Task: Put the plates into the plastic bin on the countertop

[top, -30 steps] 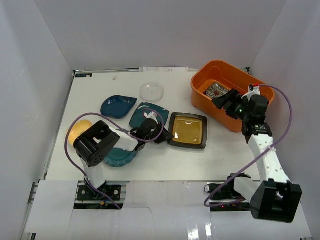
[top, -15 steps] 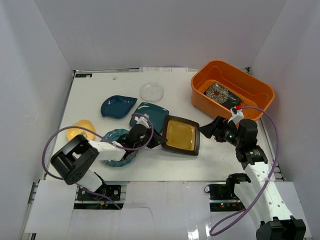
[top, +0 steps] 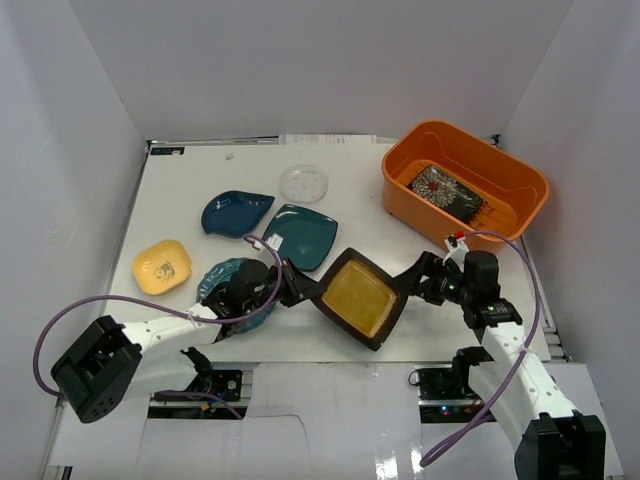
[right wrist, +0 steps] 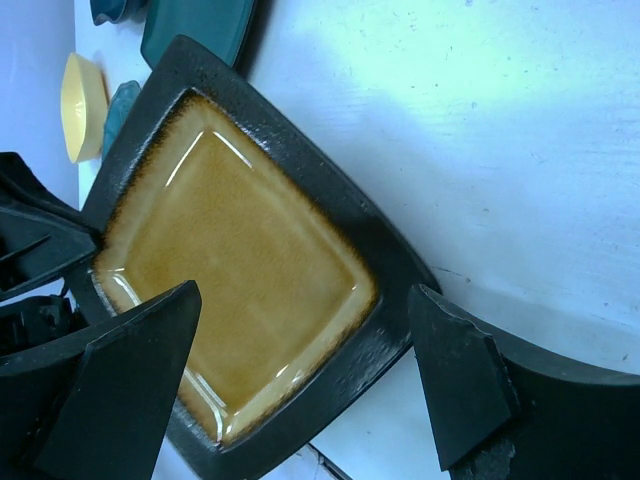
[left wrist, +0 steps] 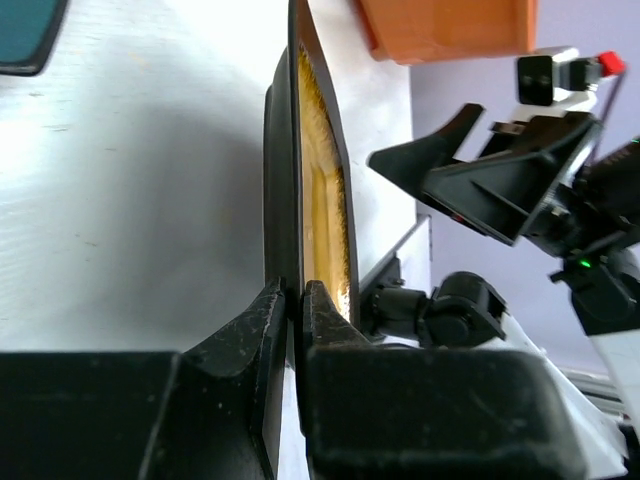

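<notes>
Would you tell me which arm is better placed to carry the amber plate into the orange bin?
Right. The right pincer stands open around the bin-side corner of the amber plate, and the orange bin lies on that side; the left pincer pinches the plate's far rim.

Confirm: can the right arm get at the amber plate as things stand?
Likely yes. The right fingers stand open, framing the amber plate with nothing in between. The left fingers pinch its opposite rim.

L gripper (top: 308,290) clamped amber plate (top: 360,298)'s rim & lifted it off table toward near edge, rotated diamond-wise. R gripper (top: 407,283) left bin (top: 400,195), dropped beside plate's R corner, jaws wide. L arm stretched out low, uncovering yellow dish (top: 162,266).
</notes>
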`<control>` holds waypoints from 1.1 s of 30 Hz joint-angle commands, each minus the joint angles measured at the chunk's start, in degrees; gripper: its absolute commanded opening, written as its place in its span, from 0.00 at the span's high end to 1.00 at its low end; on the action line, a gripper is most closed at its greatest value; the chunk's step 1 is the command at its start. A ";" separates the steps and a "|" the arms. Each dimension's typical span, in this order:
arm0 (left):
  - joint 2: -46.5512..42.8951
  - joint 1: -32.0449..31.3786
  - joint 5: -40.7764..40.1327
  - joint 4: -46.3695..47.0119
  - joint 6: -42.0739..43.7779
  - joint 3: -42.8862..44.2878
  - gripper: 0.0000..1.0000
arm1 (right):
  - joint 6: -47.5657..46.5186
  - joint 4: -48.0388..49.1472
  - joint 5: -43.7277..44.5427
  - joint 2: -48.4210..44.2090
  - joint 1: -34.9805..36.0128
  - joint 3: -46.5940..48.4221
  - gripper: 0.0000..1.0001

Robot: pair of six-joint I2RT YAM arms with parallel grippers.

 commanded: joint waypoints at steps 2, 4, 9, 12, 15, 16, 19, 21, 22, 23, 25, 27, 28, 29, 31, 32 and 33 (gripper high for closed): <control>-4.61 -0.21 3.14 10.87 -4.21 0.91 1.00 | 1.74 2.93 -1.10 -1.26 0.49 -3.00 0.10; -5.40 -0.21 2.62 11.32 -4.83 0.64 1.00 | 3.59 3.80 -2.06 -2.84 0.49 -5.28 0.10; -6.80 -0.21 1.21 10.62 -4.39 0.82 1.00 | 3.51 -2.33 0.56 -6.53 0.66 -5.65 0.10; -7.42 -0.21 0.24 9.48 -3.43 1.61 1.00 | 3.59 -6.11 2.33 -9.51 0.66 -4.51 0.10; -6.98 -0.21 -0.02 9.13 -3.16 2.05 1.00 | 3.51 -9.36 5.57 -11.37 0.66 -2.58 0.10; -6.72 -0.21 0.07 9.56 -3.07 2.05 1.00 | 3.85 -10.51 6.02 -12.42 0.66 -2.48 0.10; -6.11 -0.21 -0.37 10.18 -3.42 1.87 1.00 | 5.87 -10.43 2.96 -13.39 0.66 -4.06 0.10; -6.01 -0.21 -0.28 10.18 -3.42 2.14 1.00 | 7.01 -8.60 0.41 -14.70 0.66 -6.51 0.10; -5.93 -0.21 -0.37 10.96 -3.86 1.96 1.00 | 8.24 -4.76 -1.26 -15.15 0.75 -7.74 0.10; -6.01 -0.21 -0.20 11.23 -4.12 1.79 1.00 | 11.21 -2.89 -4.49 -15.33 0.67 -8.97 0.10; -6.10 -0.21 -0.02 12.02 -4.57 1.87 1.00 | 13.60 0.80 -7.59 -14.72 0.67 -11.96 0.10; -6.36 -0.21 0.50 12.55 -5.27 1.96 1.00 | 14.67 2.92 -9.09 -14.10 0.75 -12.85 0.10; -6.45 -0.21 0.68 12.90 -5.53 2.22 1.00 | 14.84 3.45 -9.53 -14.18 0.75 -13.03 0.10; -6.45 -0.21 0.94 13.08 -6.06 2.31 1.00 | 15.45 4.76 -9.71 -14.45 0.75 -13.20 0.10; -6.72 -0.21 1.30 13.69 -6.67 2.49 1.00 | 17.12 5.82 -10.32 -14.80 0.84 -13.55 0.10; -6.72 -0.21 1.99 13.87 -7.20 2.75 1.00 | 17.74 6.61 -11.20 -14.89 0.84 -13.82 0.10; -6.63 -0.21 2.35 14.13 -7.55 2.93 1.00 | 18.53 8.88 -11.73 -15.32 0.93 -14.26 0.08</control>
